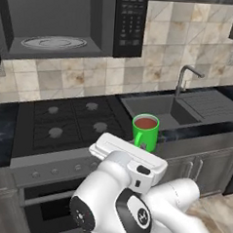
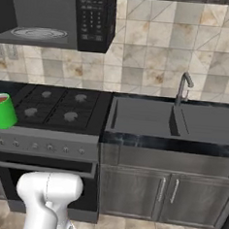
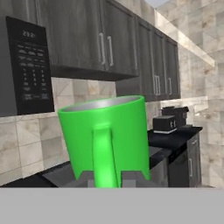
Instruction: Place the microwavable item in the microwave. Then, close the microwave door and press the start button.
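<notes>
The microwave (image 1: 70,23) hangs open above the stove (image 1: 72,120), its grey cavity bare except for the round glass turntable (image 1: 53,42), with the keypad panel (image 1: 130,21) on its right side. From the left base view the sink (image 1: 160,109) lies to the right of the stove, faucet (image 1: 185,78) at its far edge. The right base view adds what the left cuts off: the cabinet doors (image 2: 173,196) under the sink and the oven front (image 2: 44,167) with its row of knobs. The hand view, looking along the gripper, takes in dark upper cabinets (image 3: 109,39) and a black toaster (image 3: 168,120) on a far counter.

The green mug (image 1: 146,132) is held up off the counter, in front of the stove's near right corner, upright. Dark reddish-brown liquid fills it nearly to the rim. In the right base view it sits at the far left edge. In the hand view its handle (image 3: 104,153) faces the camera, and the gripper (image 3: 113,178) is pinched on that handle, one finger tip either side.
</notes>
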